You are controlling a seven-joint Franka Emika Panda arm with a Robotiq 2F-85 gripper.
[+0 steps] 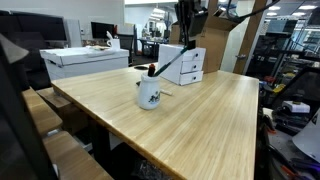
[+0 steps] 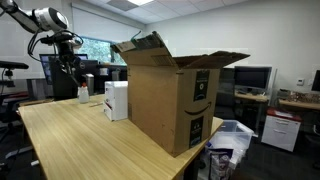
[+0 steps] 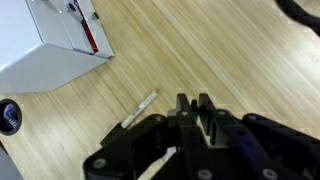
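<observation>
My gripper (image 3: 192, 102) is shut on a thin dark green thing, likely a marker, pinched between the fingertips. The gripper hangs high above the wooden table in both exterior views (image 1: 187, 18) (image 2: 68, 55). Below it a white pen (image 3: 140, 108) lies loose on the table (image 3: 230, 50). A white mug (image 1: 148, 94) with markers standing in it sits on the table; in the wrist view it is mostly hidden beneath the gripper. A white drawer box (image 3: 55, 40) stands beside them.
The white drawer box also shows in both exterior views (image 1: 188, 63) (image 2: 116, 100). A large open cardboard box (image 2: 172, 100) stands on the table near its end. A white printer-like case (image 1: 85, 60) sits at the table's far side. Desks, monitors and chairs surround the table.
</observation>
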